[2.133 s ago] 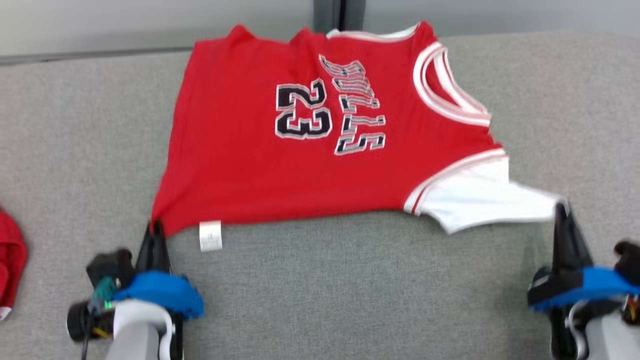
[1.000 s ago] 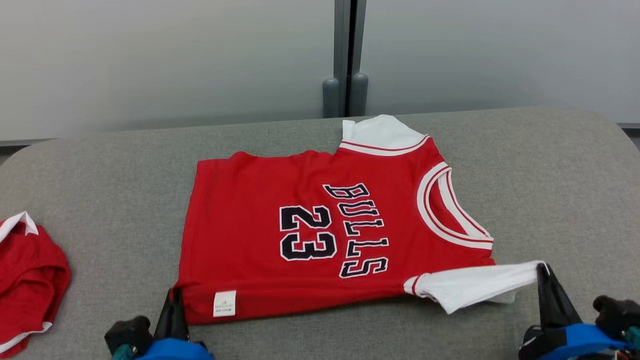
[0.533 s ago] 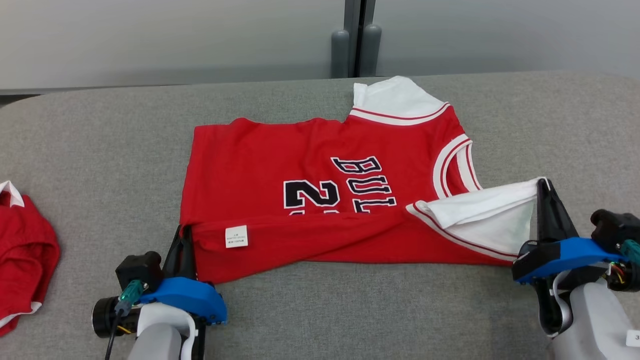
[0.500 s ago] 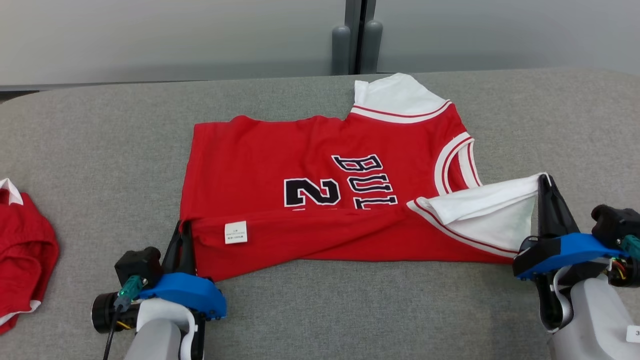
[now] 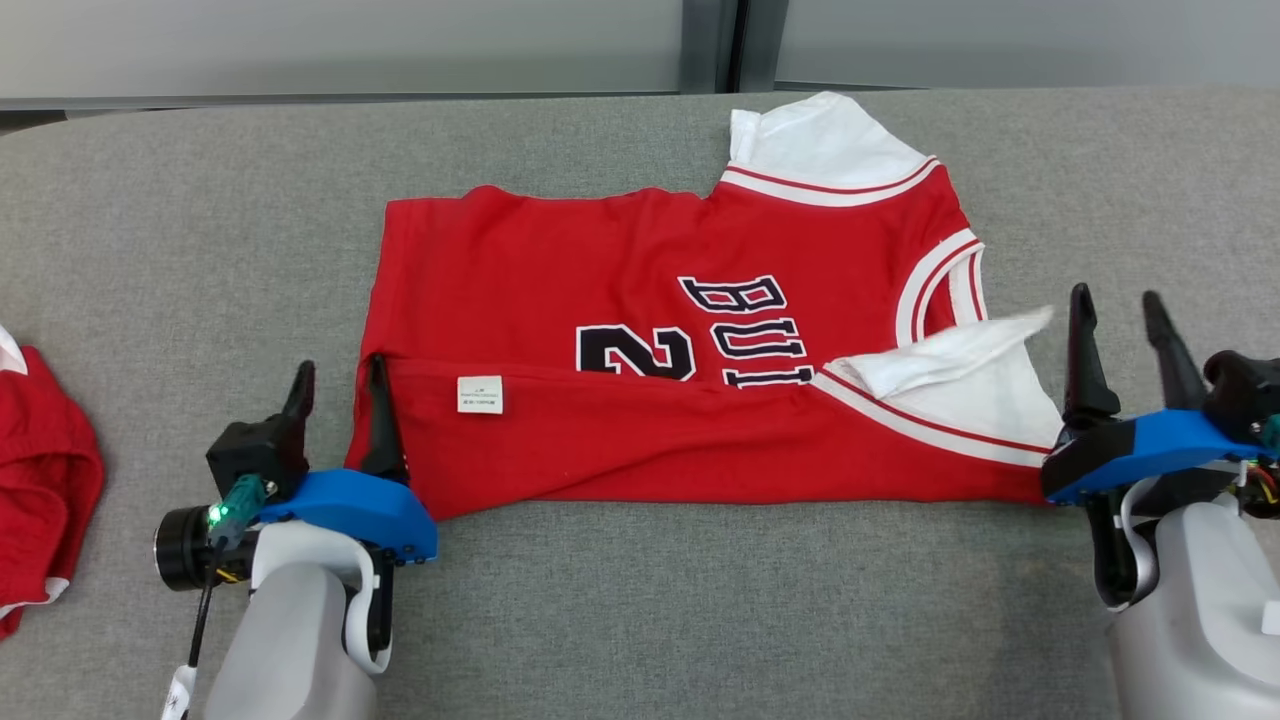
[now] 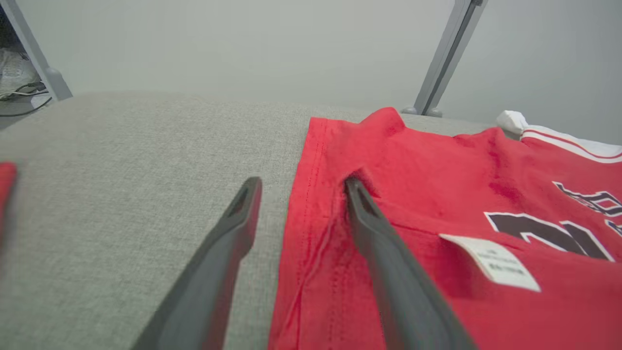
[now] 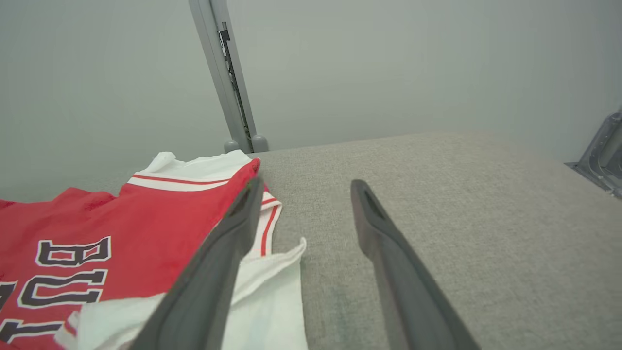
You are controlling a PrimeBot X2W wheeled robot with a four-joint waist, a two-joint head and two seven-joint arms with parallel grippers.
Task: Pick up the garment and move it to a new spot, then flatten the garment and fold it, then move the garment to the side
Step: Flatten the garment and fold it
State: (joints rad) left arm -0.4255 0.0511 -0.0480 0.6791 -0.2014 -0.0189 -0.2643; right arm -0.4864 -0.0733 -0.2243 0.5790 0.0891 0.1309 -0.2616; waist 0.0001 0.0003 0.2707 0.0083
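Note:
The garment [image 5: 600, 260] is a red jersey with white sleeves, lying on the grey table [image 5: 700, 600]. Its near edge is folded up over the number and lettering, with a white label on the fold. My left gripper [image 5: 340, 375] stands open at the fold's left corner. In the left wrist view the garment [image 6: 437, 170] has its hem between the fingers of the left gripper [image 6: 302, 183], and one finger rests on the red cloth. My right gripper [image 5: 1114, 296] is open just right of the white sleeve. The right wrist view has the garment [image 7: 121, 218] left of the right gripper [image 7: 307, 183].
A second red garment [image 5: 40, 490] lies bunched at the table's left edge, and its edge also shows in the left wrist view [image 6: 5, 180]. A grey wall with a vertical post [image 5: 735, 40] stands behind the table.
Both grippers have opened and let go of the garment's near corners, and the white sleeve has dropped onto the cloth. The head camera has tilted down, shifting the whole picture.

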